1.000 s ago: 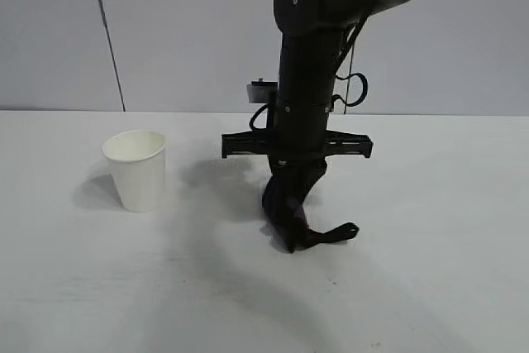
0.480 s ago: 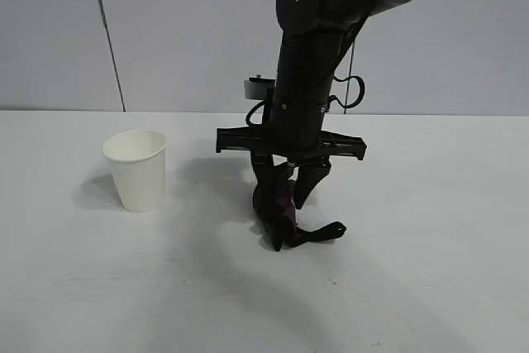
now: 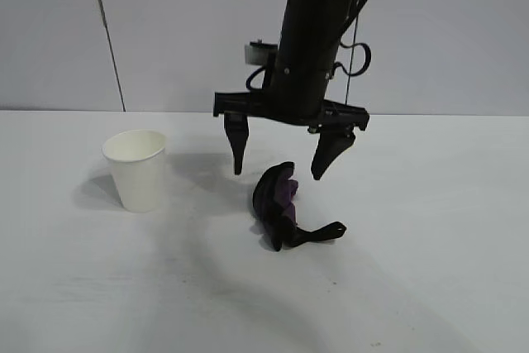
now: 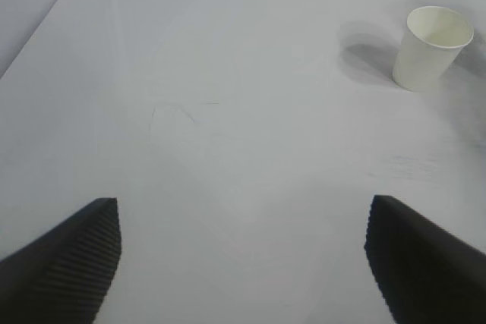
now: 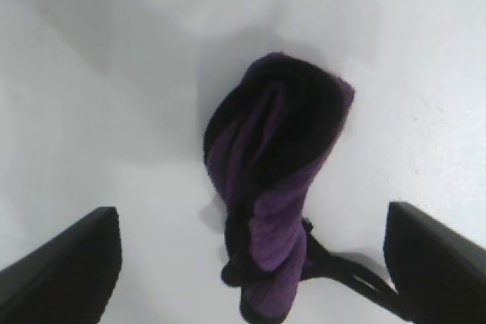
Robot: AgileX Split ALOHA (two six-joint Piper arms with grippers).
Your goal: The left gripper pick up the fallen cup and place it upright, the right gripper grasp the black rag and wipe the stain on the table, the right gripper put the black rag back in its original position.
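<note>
Exterior view: right gripper (image 3: 279, 159) spread wide, empty, above rag (image 3: 281, 204) lying right of upright cup (image 3: 136, 169). Left gripper (image 4: 241, 259) spread too. Best lift straight up, clear of strap.

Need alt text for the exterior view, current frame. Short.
The right gripper hangs open just above the black rag, which lies bunched on the white table, purple folds showing and its strap tail trailing toward the right of the picture. A white paper cup stands upright to the left of the rag.
</note>
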